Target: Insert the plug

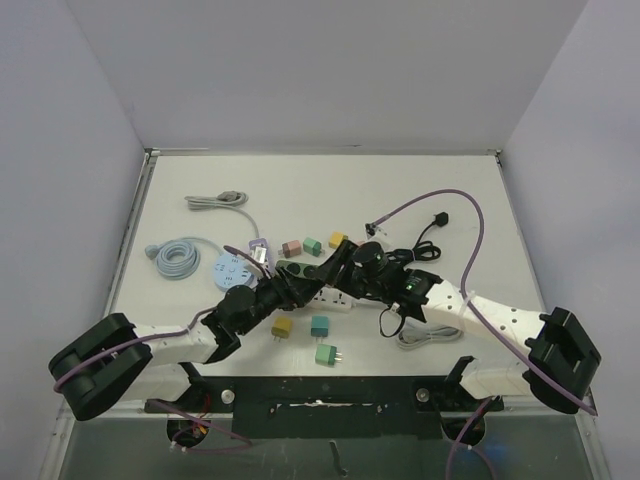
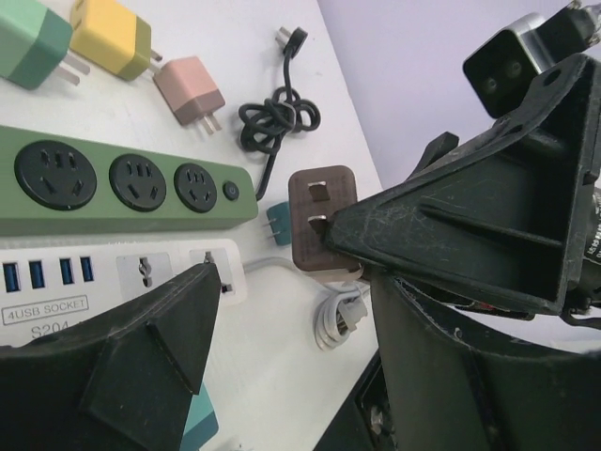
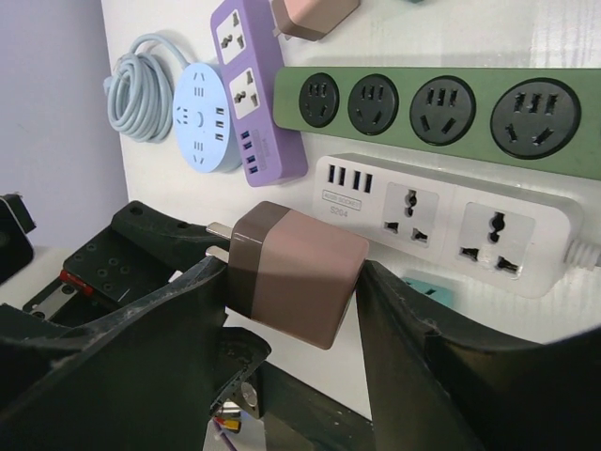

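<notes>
Plug (image 3: 310, 263) sat pinched in my right hand (image 3: 291, 282), prongs pointing sideways at my empty, half-open left hand (image 2: 291, 348), not toward the white strip (image 3: 451, 211).

TABLETOP LAYOUT

The multi-socket power strip (image 3: 423, 108) lies mid-tabletop. The USB power strip (image 3: 441, 211) lies just beside it, on its near side. The round socket hub (image 1: 232, 268) and the coiled cable (image 1: 175, 258) lie toward the left edge. One plug adapter (image 1: 326, 354) lies by the near edge.
</notes>
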Action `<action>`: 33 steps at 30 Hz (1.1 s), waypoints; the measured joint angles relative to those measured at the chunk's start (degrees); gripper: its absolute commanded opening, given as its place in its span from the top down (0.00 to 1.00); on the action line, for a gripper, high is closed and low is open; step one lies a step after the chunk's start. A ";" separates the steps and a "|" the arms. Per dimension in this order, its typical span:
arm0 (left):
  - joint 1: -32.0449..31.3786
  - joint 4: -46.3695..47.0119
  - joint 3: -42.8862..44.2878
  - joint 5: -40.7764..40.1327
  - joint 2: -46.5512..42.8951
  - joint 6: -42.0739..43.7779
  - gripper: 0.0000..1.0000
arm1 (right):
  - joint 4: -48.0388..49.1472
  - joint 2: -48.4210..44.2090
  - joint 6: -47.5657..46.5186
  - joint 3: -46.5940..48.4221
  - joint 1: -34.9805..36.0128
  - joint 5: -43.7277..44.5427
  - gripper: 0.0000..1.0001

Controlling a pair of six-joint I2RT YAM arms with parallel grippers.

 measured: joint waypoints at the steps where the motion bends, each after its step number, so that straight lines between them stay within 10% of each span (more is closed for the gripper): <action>1: -0.07 1.07 -0.37 -0.57 0.07 0.04 0.36 | 0.22 0.22 0.48 0.24 0.02 -0.09 0.47; 8: -0.24 11.76 -2.60 -3.15 2.69 1.57 0.40 | 1.92 1.44 2.97 2.21 0.81 -1.05 0.47; 16: -0.72 22.91 -4.55 -3.87 6.97 2.78 0.83 | 4.07 3.30 5.31 2.62 1.79 -2.36 0.29; 23: -0.72 23.54 -4.55 -3.93 4.76 1.29 0.85 | 3.32 -1.14 3.04 1.42 2.14 -2.25 0.02; 33: -0.68 7.26 -1.25 -1.31 -12.37 -10.88 0.85 | 17.14 -18.27 -5.51 -9.42 2.12 -2.51 0.16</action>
